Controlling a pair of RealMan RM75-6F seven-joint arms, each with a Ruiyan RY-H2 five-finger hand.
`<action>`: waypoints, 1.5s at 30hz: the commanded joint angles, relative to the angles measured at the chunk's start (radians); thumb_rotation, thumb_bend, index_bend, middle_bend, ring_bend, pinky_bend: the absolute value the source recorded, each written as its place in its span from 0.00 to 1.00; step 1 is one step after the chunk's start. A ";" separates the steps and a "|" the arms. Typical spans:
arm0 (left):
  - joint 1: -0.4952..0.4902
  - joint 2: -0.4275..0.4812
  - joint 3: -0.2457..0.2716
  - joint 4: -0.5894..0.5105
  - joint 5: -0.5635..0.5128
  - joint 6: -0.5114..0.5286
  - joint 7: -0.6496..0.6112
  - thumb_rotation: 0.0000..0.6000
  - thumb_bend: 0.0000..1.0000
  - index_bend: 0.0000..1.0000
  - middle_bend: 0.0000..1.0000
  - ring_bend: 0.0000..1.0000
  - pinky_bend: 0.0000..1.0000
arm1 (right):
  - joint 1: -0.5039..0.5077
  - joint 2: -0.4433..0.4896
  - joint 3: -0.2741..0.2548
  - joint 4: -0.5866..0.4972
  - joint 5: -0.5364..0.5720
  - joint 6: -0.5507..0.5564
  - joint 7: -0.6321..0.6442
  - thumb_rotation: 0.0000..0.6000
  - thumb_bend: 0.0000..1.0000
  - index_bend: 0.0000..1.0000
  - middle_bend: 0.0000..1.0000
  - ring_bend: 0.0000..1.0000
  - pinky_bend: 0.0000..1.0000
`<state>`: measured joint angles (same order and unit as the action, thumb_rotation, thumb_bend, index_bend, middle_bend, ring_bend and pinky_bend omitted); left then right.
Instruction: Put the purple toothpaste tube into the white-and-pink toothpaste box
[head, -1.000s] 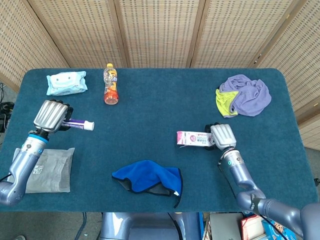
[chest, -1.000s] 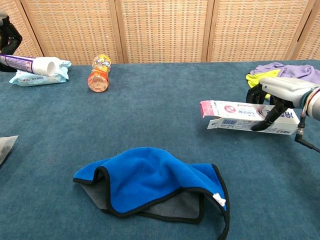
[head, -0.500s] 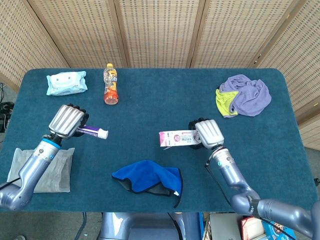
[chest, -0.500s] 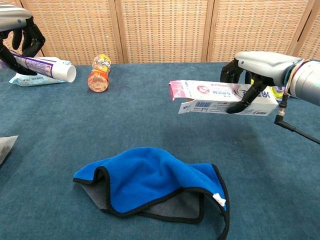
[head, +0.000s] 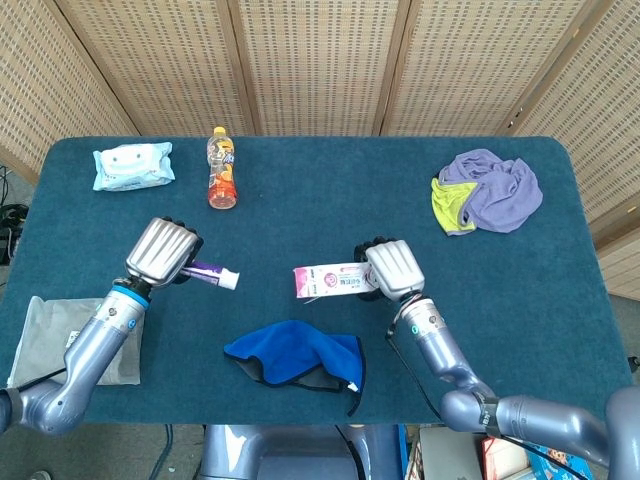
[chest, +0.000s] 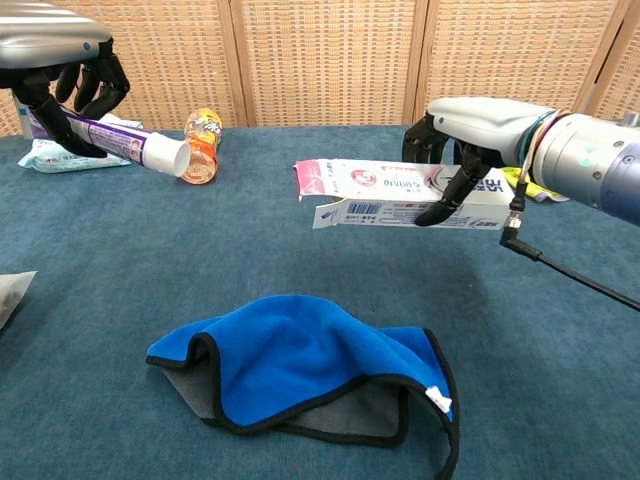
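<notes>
My left hand grips the purple toothpaste tube, held above the table with its white cap pointing toward the middle. My right hand holds the white-and-pink toothpaste box level in the air. The box's pink end flap hangs open toward the tube. A gap of bare table separates the tube's cap from the box's open end.
A blue cloth lies at the front centre below both hands. At the back are an orange drink bottle and a wet-wipes pack. Purple and yellow cloths sit back right; a grey pouch front left.
Both hands have moved inward toward the table's middle, the left carrying the tube rightward and the right carrying the box leftward and higher. The gap between them has shrunk.
</notes>
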<state>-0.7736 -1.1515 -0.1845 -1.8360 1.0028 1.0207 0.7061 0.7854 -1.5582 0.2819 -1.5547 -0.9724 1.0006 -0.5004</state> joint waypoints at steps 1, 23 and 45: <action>-0.024 -0.021 0.006 -0.025 -0.036 0.016 0.048 1.00 0.35 0.79 0.66 0.55 0.53 | 0.004 -0.003 -0.003 -0.001 0.008 0.004 -0.004 1.00 0.17 0.52 0.48 0.36 0.42; -0.064 -0.078 0.038 -0.006 -0.078 0.077 0.128 1.00 0.35 0.79 0.66 0.56 0.54 | 0.033 0.019 0.032 -0.084 0.219 0.067 -0.104 1.00 0.17 0.55 0.52 0.42 0.51; -0.070 -0.108 0.040 0.082 -0.141 0.109 0.127 1.00 0.35 0.79 0.66 0.56 0.54 | 0.066 0.048 0.033 -0.149 0.298 0.116 -0.138 1.00 0.17 0.56 0.52 0.43 0.52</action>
<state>-0.8393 -1.2525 -0.1414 -1.7599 0.8663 1.1292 0.8306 0.8497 -1.5123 0.3143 -1.6991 -0.6753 1.1137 -0.6379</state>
